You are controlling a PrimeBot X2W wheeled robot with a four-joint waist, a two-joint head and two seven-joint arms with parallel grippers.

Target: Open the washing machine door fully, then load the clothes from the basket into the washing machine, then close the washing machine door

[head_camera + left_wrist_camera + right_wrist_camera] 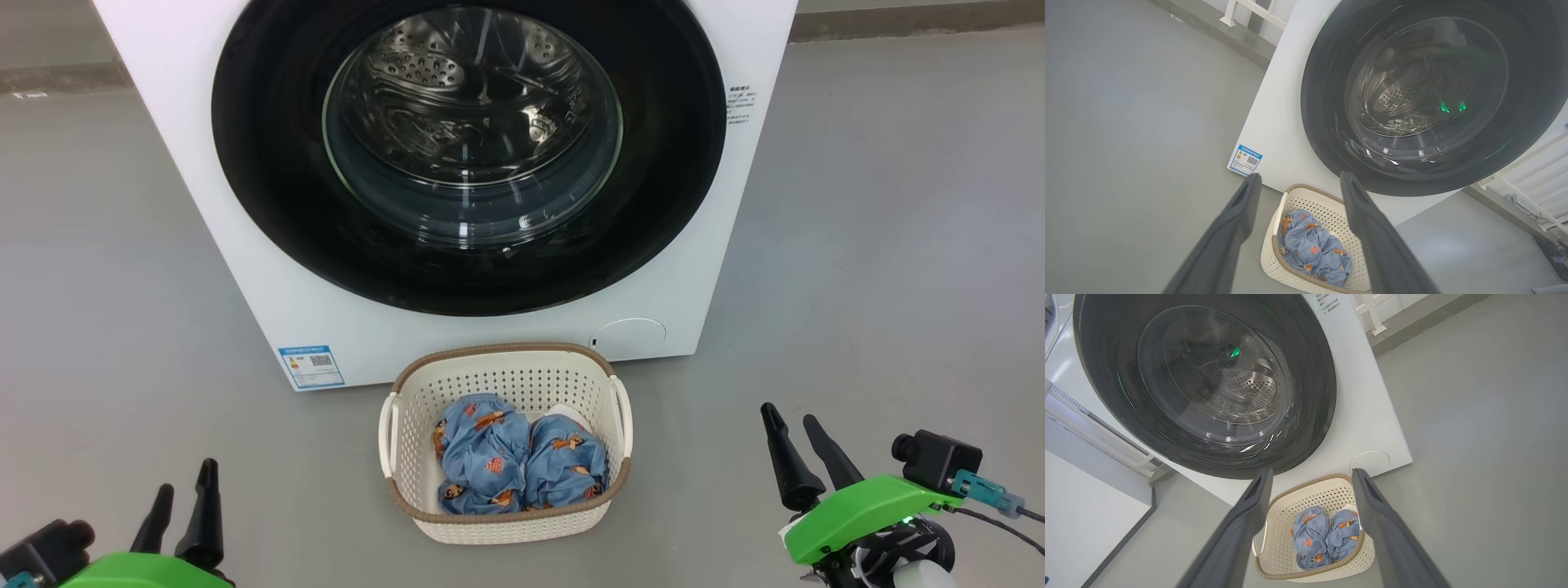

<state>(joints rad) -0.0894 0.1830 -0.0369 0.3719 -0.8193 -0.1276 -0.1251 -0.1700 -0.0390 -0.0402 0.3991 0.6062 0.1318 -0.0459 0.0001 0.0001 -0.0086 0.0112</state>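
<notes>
Your left hand (pixel 186 478) sits at the lower left of the head view and your right hand (pixel 789 415) at the lower right. Both have their fingers spread wide with nothing in them. The washing machine door (pixel 469 155) fills the upper middle of the frame and stands slightly ajar, its right side out from the white washing machine (pixel 204 245). Expect it to be rigid and hinged, its glossy black rim (pixel 269 163) likely slick (I can make out no handle or recess). Hook the rim's outer edge rather than press on the glass (pixel 472 131). The basket (pixel 504 353) stands on the floor (pixel 122 327) just below, bottom centre. It holds the clothes (pixel 518 465), two soft, light-looking bundles side by side. Pinch deep into a bundle's top, since loose fabric will probably trail.
</notes>
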